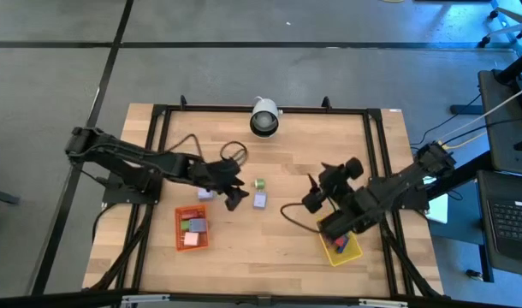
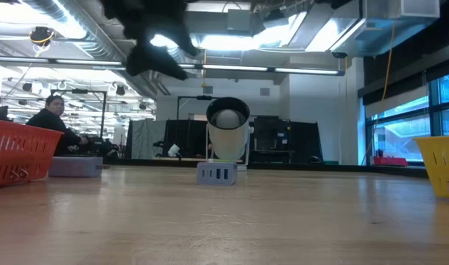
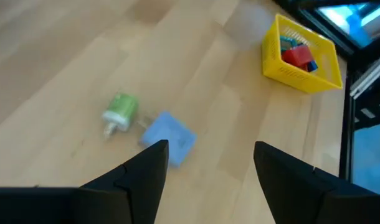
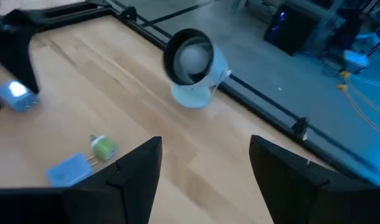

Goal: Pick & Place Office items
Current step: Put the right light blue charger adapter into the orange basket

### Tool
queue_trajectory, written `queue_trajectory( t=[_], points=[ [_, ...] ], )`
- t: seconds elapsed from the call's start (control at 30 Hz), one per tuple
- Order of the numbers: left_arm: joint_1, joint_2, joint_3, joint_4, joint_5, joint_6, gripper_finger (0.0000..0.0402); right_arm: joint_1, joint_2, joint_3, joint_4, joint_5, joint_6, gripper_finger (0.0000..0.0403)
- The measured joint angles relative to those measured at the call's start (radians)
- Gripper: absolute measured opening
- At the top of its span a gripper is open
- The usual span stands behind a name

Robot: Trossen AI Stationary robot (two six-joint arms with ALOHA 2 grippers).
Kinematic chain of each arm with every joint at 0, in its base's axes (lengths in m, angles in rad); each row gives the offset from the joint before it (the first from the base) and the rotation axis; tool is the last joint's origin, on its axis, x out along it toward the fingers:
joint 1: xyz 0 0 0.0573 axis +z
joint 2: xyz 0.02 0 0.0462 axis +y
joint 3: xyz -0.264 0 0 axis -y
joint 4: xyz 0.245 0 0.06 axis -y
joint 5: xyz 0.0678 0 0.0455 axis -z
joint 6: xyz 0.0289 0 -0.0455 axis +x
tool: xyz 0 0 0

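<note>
Hovering with fingers spread wide, the left gripper (image 1: 236, 198) sits above a lilac blocky office item (image 1: 260, 201) beside a green piece (image 1: 259, 184); the right gripper (image 1: 312, 198), also wide, waits near the yellow tray (image 1: 350, 252).

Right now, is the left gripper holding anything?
No. In the left wrist view the left gripper is open with nothing between its fingers, and the lilac block lies on the table below.
</note>
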Motion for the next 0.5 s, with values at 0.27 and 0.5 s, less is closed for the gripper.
queue_trajectory(
  t=[0.27, 0.5],
  points=[
    [-0.002, 0.229, 0.246, -0.207, -0.034, -0.101, 0.0236, -0.018, -0.058, 0.0, 0.0, 0.018, -0.098, 0.0242],
    [0.047, 0.435, 0.426, -0.476, 0.06, -0.235, 0.0236, -0.018, -0.061, 0.0, 0.0, 0.017, -0.15, 0.0242]
  ],
)
